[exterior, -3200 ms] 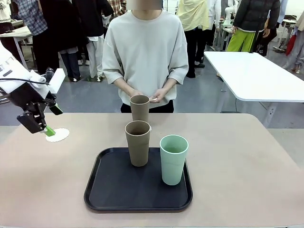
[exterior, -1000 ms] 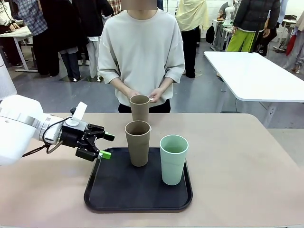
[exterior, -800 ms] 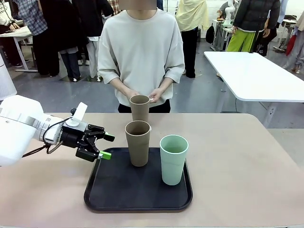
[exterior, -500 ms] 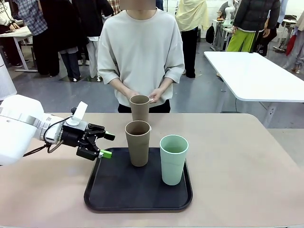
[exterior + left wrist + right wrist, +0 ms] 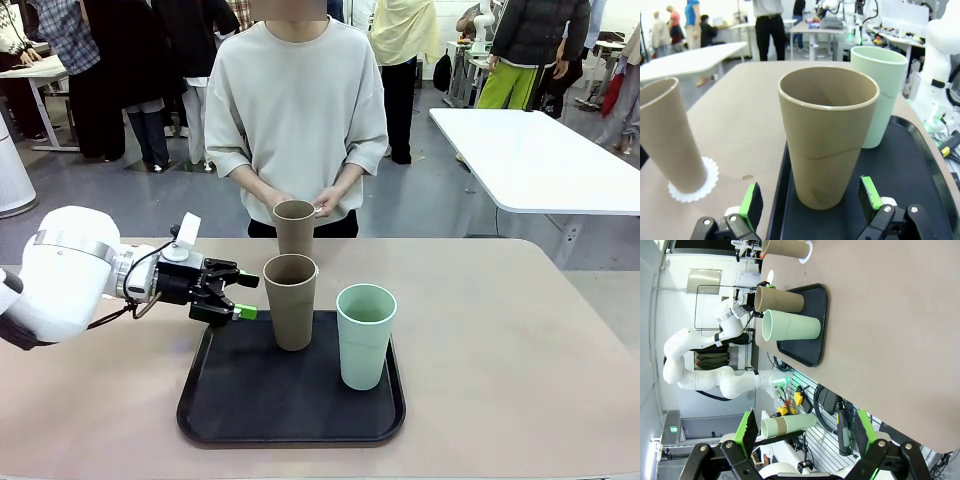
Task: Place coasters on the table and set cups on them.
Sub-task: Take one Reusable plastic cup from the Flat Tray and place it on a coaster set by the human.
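Holding my left claw (image 5: 238, 297) spread wide, I point it at the near tan cup (image 5: 291, 300) on the black tray (image 5: 250, 405), close beside it but not touching. The mint cup (image 5: 365, 335) stands next to it on the tray. The far tan cup (image 5: 294, 225) sits on a coaster (image 5: 692, 186) on the table (image 5: 500, 330). My right claw (image 5: 805, 430) is spread too, holding nothing
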Available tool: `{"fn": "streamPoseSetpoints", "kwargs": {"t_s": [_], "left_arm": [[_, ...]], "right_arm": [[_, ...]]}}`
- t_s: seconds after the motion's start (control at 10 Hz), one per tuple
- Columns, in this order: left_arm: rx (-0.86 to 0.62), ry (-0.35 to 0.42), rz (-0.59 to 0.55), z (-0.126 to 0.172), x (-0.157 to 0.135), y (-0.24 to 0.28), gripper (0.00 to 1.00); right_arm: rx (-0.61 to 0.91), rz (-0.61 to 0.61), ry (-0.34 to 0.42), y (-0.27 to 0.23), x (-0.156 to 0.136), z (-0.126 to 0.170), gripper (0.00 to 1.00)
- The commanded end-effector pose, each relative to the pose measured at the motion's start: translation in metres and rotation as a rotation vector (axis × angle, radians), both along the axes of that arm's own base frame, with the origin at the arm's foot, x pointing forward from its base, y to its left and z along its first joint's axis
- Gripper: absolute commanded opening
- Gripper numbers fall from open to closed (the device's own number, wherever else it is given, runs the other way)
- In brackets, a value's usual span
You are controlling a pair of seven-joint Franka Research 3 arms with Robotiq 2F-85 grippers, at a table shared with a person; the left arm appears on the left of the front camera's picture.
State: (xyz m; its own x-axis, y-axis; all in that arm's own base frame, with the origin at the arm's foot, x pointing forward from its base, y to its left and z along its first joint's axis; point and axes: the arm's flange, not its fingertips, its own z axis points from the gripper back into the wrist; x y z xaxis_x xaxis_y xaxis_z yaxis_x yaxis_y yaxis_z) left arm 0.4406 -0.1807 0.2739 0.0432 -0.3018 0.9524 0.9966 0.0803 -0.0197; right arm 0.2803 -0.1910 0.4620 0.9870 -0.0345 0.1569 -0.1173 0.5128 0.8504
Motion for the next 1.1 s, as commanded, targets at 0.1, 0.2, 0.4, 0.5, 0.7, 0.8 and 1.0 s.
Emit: {"fn": "streamPoseSetpoints", "kwargs": {"t_s": [0.1, 0.2, 0.4, 0.5, 0.7, 0.8, 1.0], "left_arm": [[-0.001, -0.037, -0.039, -0.01, 0.008, -0.008, 1.0], [-0.006, -0.051, -0.048, -0.012, 0.01, -0.01, 1.0], [-0.026, -0.086, -0.083, -0.016, 0.012, -0.016, 1.0], [-0.035, -0.088, -0.098, -0.022, 0.01, -0.019, 1.0], [-0.043, -0.076, -0.126, -0.029, 0.013, -0.026, 1.0], [-0.04, -0.066, -0.13, -0.033, 0.011, -0.028, 1.0], [-0.042, -0.066, -0.14, -0.037, 0.012, -0.036, 1.0]], "right_arm": [[0.004, 0.001, -0.002, 0.0, 0.0, 0.0, 1.0], [0.004, 0.001, -0.002, 0.0, 0.0, 0.0, 1.0], [0.004, 0.001, -0.002, 0.0, 0.0, 0.0, 1.0], [0.004, 0.001, -0.002, 0.0, 0.0, 0.0, 1.0], [0.004, 0.001, -0.002, 0.0, 0.0, 0.0, 1.0], [0.004, 0.001, -0.002, 0.0, 0.0, 0.0, 1.0], [0.004, 0.001, -0.002, 0.0, 0.0, 0.0, 1.0]]}}
